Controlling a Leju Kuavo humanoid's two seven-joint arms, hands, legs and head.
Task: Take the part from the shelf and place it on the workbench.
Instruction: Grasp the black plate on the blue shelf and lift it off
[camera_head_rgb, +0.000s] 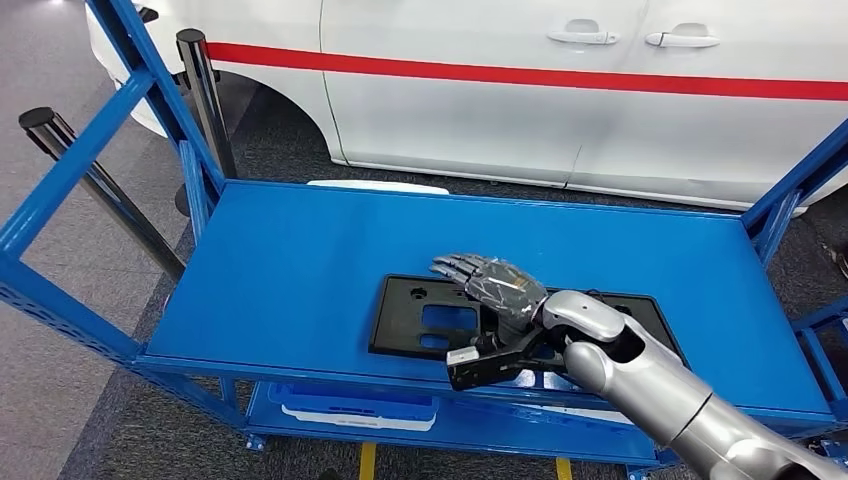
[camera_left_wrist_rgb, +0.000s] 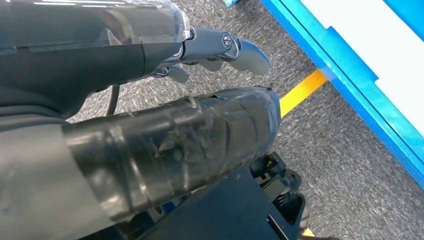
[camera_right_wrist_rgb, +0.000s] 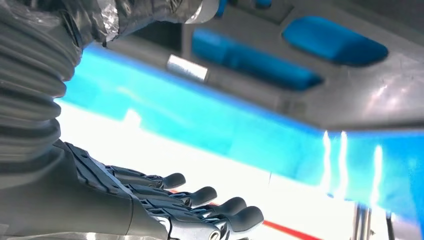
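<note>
The part (camera_head_rgb: 420, 315) is a flat black panel with rectangular cut-outs, lying near the front edge of the blue shelf deck (camera_head_rgb: 290, 270). My right hand (camera_head_rgb: 493, 285) reaches over its middle, fingers stretched out and spread above the panel, holding nothing. In the right wrist view the panel (camera_right_wrist_rgb: 350, 95) appears grey with blue showing through its holes, and the right hand's fingers (camera_right_wrist_rgb: 200, 200) lie straight and apart from it. My left hand (camera_left_wrist_rgb: 175, 135) hangs low beside the cart over grey carpet, its fingers (camera_left_wrist_rgb: 240, 50) loosely extended and empty.
Blue uprights frame the shelf at both ends (camera_head_rgb: 110, 120). A white car with a red stripe (camera_head_rgb: 500, 90) stands close behind, and black posts (camera_head_rgb: 205, 90) at the back left. A blue and white tray (camera_head_rgb: 350, 412) sits on the lower deck. A yellow floor line (camera_left_wrist_rgb: 302, 90) runs by the cart base (camera_left_wrist_rgb: 350, 85).
</note>
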